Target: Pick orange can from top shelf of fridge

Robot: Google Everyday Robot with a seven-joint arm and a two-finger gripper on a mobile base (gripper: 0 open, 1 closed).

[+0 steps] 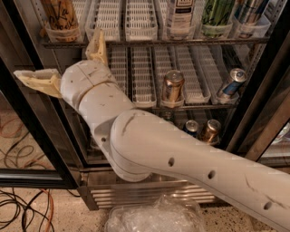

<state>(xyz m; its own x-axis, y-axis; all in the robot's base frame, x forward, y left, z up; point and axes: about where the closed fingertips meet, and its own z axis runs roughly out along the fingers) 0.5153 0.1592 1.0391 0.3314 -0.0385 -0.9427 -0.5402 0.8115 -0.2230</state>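
The orange can (pixel 60 13) stands at the left end of the top shelf (pixel 149 41) of the fridge (pixel 253 113), in a clear front cup; its top is cut off by the frame edge. My gripper (pixel 61 61) is just below and in front of that shelf's left end, under the can. It is open and empty: one tan finger (pixel 37 80) points left, the other (pixel 97 47) points up toward the shelf edge. My white arm (pixel 181 158) crosses the view from the lower right.
A white-labelled bottle (pixel 180 13), a green can (pixel 217 12) and a blue-and-silver can (pixel 249 11) stand on the top shelf. A copper-gold can (pixel 172 86) and a tilted blue can (pixel 231 82) are on the middle rack. Cables (pixel 22 199) lie on the floor.
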